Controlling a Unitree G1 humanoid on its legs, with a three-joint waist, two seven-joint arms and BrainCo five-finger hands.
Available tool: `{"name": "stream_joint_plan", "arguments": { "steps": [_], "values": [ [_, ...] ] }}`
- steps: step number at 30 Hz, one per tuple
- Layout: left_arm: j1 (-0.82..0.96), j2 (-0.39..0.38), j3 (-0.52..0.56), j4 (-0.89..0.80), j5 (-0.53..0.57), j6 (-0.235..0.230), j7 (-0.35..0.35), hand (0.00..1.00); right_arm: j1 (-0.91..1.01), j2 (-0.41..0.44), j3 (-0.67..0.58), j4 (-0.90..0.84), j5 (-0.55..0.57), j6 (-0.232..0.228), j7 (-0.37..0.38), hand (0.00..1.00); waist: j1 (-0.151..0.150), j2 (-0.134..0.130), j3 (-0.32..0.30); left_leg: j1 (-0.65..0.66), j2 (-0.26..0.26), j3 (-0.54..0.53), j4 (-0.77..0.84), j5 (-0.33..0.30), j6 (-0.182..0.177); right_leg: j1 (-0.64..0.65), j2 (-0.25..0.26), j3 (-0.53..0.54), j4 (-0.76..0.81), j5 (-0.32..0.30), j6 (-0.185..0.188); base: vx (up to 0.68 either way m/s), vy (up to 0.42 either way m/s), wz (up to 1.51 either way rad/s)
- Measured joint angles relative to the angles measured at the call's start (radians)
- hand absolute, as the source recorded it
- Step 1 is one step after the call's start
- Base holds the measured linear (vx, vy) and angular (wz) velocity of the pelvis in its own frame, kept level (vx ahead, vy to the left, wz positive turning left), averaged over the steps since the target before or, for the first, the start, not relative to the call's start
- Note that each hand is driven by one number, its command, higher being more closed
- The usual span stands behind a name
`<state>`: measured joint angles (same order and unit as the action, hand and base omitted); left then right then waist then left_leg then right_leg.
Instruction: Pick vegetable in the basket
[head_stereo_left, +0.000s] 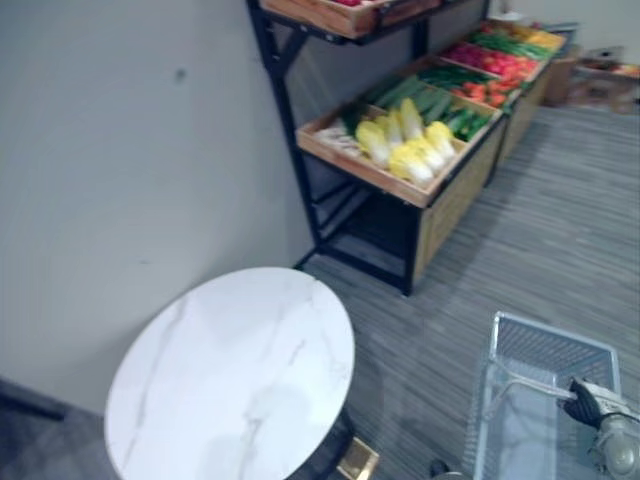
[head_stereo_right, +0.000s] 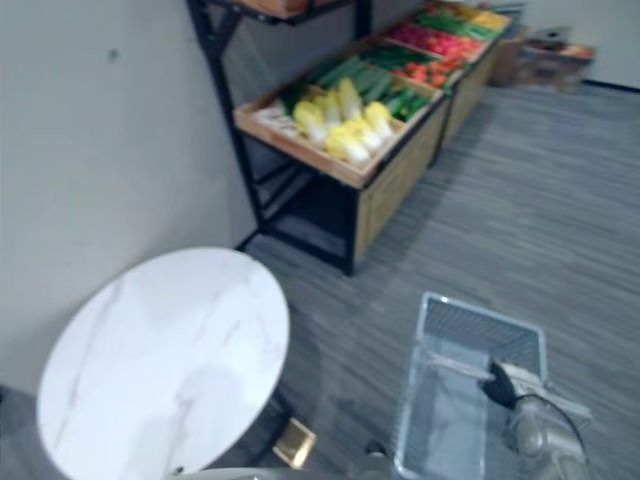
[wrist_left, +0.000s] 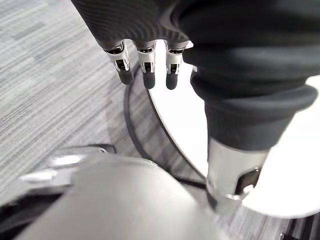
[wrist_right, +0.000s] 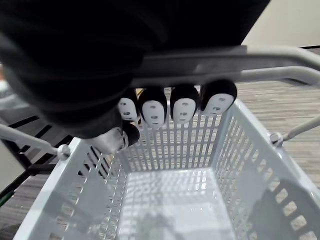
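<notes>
Pale grey latticed walls and a slim handle bar (wrist_right: 270, 57) are making up the basket (wrist_right: 170, 145), which is hanging from the right hand (wrist_right: 155, 107). The hand's dark-tipped fingers are curling over the bar and gripping it, with the basket hovering above the grey striped floor (head_stereo_left: 500, 260). The vegetables are lying well apart from it, in the sloping wooden tray (head_stereo_left: 365, 168) of a black-framed rack (head_stereo_left: 288, 130) against the wall. Yellow-and-white cabbages (head_stereo_left: 410, 150) are crowding the tray's near end by its front edge, and long dark green vegetables (head_stereo_left: 430, 100) are resting just behind them. Red ones (head_stereo_left: 495, 65) are filling the next section along, and an orange-yellow heap (head_stereo_left: 540, 40) is sitting at the far end. Any print on the rack is showing too small to read. A round white marble desk (head_stereo_left: 230, 380) is standing between the rack and the robot, close to the wall. The left hand (wrist_left: 145, 60) is hanging beside the desk's curved rim with its fingers straight, side by side and holding nothing, the thumb standing apart from them.
</notes>
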<state>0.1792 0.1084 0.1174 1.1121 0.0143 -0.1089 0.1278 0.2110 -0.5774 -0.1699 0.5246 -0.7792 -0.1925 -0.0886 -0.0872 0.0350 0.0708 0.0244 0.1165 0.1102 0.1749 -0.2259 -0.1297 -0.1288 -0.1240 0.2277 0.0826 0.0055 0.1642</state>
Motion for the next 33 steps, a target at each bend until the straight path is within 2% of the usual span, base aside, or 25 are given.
{"name": "stream_joint_plan", "arguments": {
  "steps": [2,4,5,6,7,9,10,11,12,13,14,15,16,17,18,20,21,23,25,26,27,28,29,31,33],
  "values": [
    [-0.032,0.004,-0.001,0.000,0.001,-0.003,-0.002,0.00,0.007,0.017,-0.028,-0.046,0.004,0.006,0.000,1.00,-0.022,-0.018,0.014,-0.002,-0.024,0.046,-0.011,0.003,0.010,-0.023,-0.016,0.041,-0.029,0.038,-0.006,-0.02,0.166,-0.71],
    [-0.042,0.018,-0.001,-0.005,0.005,-0.010,-0.003,0.00,-0.004,0.030,-0.027,-0.086,0.004,0.009,-0.001,1.00,-0.017,-0.037,0.028,-0.004,-0.038,0.116,-0.030,0.008,0.018,-0.069,-0.017,0.087,-0.039,0.075,-0.003,-0.01,0.109,-1.02],
    [-0.053,0.023,0.008,-0.008,0.006,-0.014,-0.002,0.00,-0.027,0.042,-0.012,-0.090,0.004,0.010,-0.001,1.00,-0.017,-0.045,0.037,-0.006,-0.037,0.169,-0.027,0.011,0.028,-0.109,-0.002,0.049,-0.048,0.139,-0.021,-0.01,0.055,-1.08],
    [-0.063,0.025,0.011,-0.008,0.008,-0.013,-0.001,0.00,-0.047,0.047,-0.001,-0.090,0.004,0.010,-0.002,1.00,-0.015,-0.043,0.042,-0.017,-0.028,0.194,-0.024,0.016,0.037,-0.133,0.014,0.003,-0.052,0.187,-0.063,-0.07,0.039,-1.73],
    [-0.103,0.013,0.036,-0.015,0.010,-0.018,0.006,0.00,-0.102,0.053,0.027,-0.097,0.006,0.009,-0.013,1.00,0.012,-0.016,0.087,-0.031,0.037,0.262,-0.023,0.030,0.062,-0.158,0.046,-0.236,-0.046,0.240,-0.189,-0.08,-0.009,-1.35],
    [-0.115,0.021,0.046,-0.027,0.010,-0.019,0.010,0.00,-0.111,0.055,0.026,-0.099,0.008,0.008,-0.016,1.00,0.013,-0.029,0.115,0.002,0.040,0.298,-0.035,0.033,0.056,-0.172,0.008,-0.457,0.139,0.065,-0.237,-0.05,-0.037,-0.97],
    [-0.103,0.019,0.050,-0.038,0.012,-0.010,0.008,0.00,-0.117,0.056,0.025,-0.099,0.012,0.010,-0.024,1.00,0.015,-0.044,0.128,0.034,0.044,0.355,-0.018,0.031,0.054,-0.147,-0.038,-0.602,0.233,-0.026,-0.240,-0.02,-0.025,-0.79],
    [-0.092,0.019,0.058,-0.038,0.015,-0.010,0.005,0.00,-0.122,0.058,0.025,-0.099,0.012,0.010,-0.025,1.00,0.016,-0.049,0.130,0.046,0.046,0.378,-0.004,0.031,0.053,-0.138,-0.039,-0.619,0.228,-0.027,-0.234,-0.05,-0.034,-0.94],
    [-0.076,0.014,0.079,-0.037,0.030,-0.004,0.001,0.00,-0.124,0.057,0.025,-0.102,0.011,0.013,-0.027,1.00,0.015,-0.051,0.130,0.062,0.038,0.396,0.009,0.025,0.048,-0.116,-0.014,-0.614,0.204,-0.014,-0.216,-0.06,-0.055,-1.22],
    [-0.055,0.017,0.092,-0.036,0.036,0.004,-0.005,0.00,-0.147,0.057,0.027,-0.103,0.004,0.015,-0.032,1.00,0.025,-0.051,0.133,0.088,0.048,0.409,-0.017,0.017,0.053,-0.084,0.047,-0.540,0.101,0.019,-0.175,-0.10,-0.093,-1.50],
    [-0.039,0.010,0.095,-0.035,0.040,0.003,-0.009,0.00,-0.152,0.055,0.024,-0.104,0.004,0.015,-0.033,1.00,0.050,-0.001,0.117,0.105,0.091,0.432,-0.057,0.011,0.051,-0.075,0.073,-0.557,0.058,-0.017,-0.157,-0.08,-0.092,-1.43],
    [-0.041,-0.006,0.099,-0.026,0.042,0.002,-0.012,0.00,-0.151,0.052,0.016,-0.109,0.004,0.014,-0.034,1.00,0.051,0.026,0.114,0.101,0.119,0.450,-0.062,0.005,0.019,-0.106,0.070,-0.588,0.150,-0.050,-0.202,-0.03,-0.072,-0.82],
    [-0.046,-0.008,0.092,-0.024,0.047,-0.001,-0.015,0.00,-0.141,0.052,0.013,-0.110,0.004,0.015,-0.034,1.00,0.044,0.005,0.120,0.091,0.117,0.471,-0.045,0.006,0.014,-0.165,-0.004,-0.580,0.383,-0.122,-0.229,0.07,-0.094,-0.36],
    [-0.047,0.009,0.084,-0.019,0.048,0.000,-0.017,0.00,-0.114,0.052,0.016,-0.111,0.004,0.016,-0.033,1.00,0.031,-0.024,0.101,0.114,0.075,0.480,-0.046,0.013,-0.003,-0.134,-0.101,-0.550,0.411,-0.173,-0.119,0.10,-0.165,-0.66],
    [-0.046,-0.007,0.084,0.003,0.049,0.005,-0.020,0.00,-0.119,0.052,0.023,-0.098,-0.002,0.022,-0.032,1.00,0.055,-0.019,0.093,0.118,0.095,0.508,-0.045,0.019,-0.026,-0.105,-0.054,-0.520,0.299,-0.163,-0.090,0.10,-0.178,-0.72],
    [-0.042,-0.031,0.083,-0.003,0.048,0.001,-0.025,0.00,-0.114,0.051,0.026,-0.097,-0.006,0.030,-0.033,1.00,0.063,0.023,0.066,0.111,0.136,0.538,-0.051,0.071,-0.031,-0.060,0.025,-0.500,0.134,-0.075,-0.115,0.11,-0.148,-0.89],
    [-0.044,-0.033,0.084,-0.009,0.047,-0.003,-0.024,0.00,-0.114,0.051,0.028,-0.098,-0.003,0.031,-0.034,1.00,0.061,0.025,0.064,0.118,0.146,0.553,-0.048,0.098,-0.038,-0.041,0.047,-0.490,0.081,-0.045,-0.129,0.09,-0.121,-0.67],
    [-0.050,-0.031,0.086,-0.010,0.046,-0.006,-0.022,0.00,-0.096,0.051,0.028,-0.098,0.004,0.031,-0.034,1.00,0.046,0.022,0.057,0.118,0.167,0.562,-0.014,0.112,-0.043,-0.011,0.068,-0.490,0.037,-0.033,-0.133,0.07,-0.076,-0.24],
    [-0.050,-0.027,0.087,-0.018,0.045,-0.009,-0.020,0.00,-0.074,0.054,0.031,-0.098,0.003,0.032,-0.034,1.00,0.035,0.017,0.054,0.098,0.212,0.561,0.106,0.112,-0.043,0.029,0.076,-0.489,0.011,-0.031,-0.135,0.07,-0.039,-0.11],
    [-0.049,-0.026,0.087,-0.018,0.044,-0.012,-0.018,0.00,-0.061,0.054,0.031,-0.098,0.003,0.034,-0.034,1.00,0.036,0.015,0.053,0.073,0.247,0.545,0.225,0.123,-0.027,0.055,0.082,-0.474,-0.007,-0.031,-0.135,0.08,-0.047,-0.30],
    [-0.048,-0.025,0.088,-0.019,0.040,-0.013,-0.017,0.00,-0.054,0.054,0.032,-0.098,0.004,0.034,-0.034,1.00,0.038,0.014,0.053,0.030,0.277,0.502,0.353,0.158,0.026,0.084,0.083,-0.458,-0.027,-0.031,-0.137,0.08,-0.051,-0.32],
    [-0.045,-0.023,0.088,-0.021,0.036,-0.014,-0.017,0.00,-0.052,0.055,0.033,-0.098,0.004,0.034,-0.035,1.00,0.039,0.002,0.060,-0.009,0.284,0.467,0.420,0.177,0.059,0.098,0.080,-0.442,-0.040,-0.030,-0.145,0.11,0.000,-0.34],
    [-0.044,-0.023,0.088,-0.027,0.027,-0.013,-0.015,0.00,-0.056,0.055,0.031,-0.097,0.005,0.040,-0.035,1.00,0.045,0.006,0.058,-0.074,0.266,0.363,0.509,0.124,0.067,0.115,0.068,-0.422,-0.057,-0.033,-0.149,0.09,0.041,-0.31],
    [-0.036,-0.032,0.084,-0.054,0.027,-0.018,-0.010,0.00,-0.058,0.056,0.032,-0.086,0.005,0.044,-0.035,1.00,0.067,0.001,0.059,-0.152,0.170,0.243,0.482,0.041,0.049,0.126,0.027,-0.389,-0.064,-0.037,-0.156,0.08,0.085,-0.42],
    [-0.023,-0.035,0.083,-0.060,0.027,-0.021,-0.007,0.00,-0.058,0.067,0.032,-0.077,0.005,0.048,-0.035,1.00,0.073,0.002,0.059,-0.174,0.131,0.231,0.360,0.037,0.044,0.141,0.009,-0.383,-0.065,-0.037,-0.153,0.09,0.126,-0.23]
  ]
}}
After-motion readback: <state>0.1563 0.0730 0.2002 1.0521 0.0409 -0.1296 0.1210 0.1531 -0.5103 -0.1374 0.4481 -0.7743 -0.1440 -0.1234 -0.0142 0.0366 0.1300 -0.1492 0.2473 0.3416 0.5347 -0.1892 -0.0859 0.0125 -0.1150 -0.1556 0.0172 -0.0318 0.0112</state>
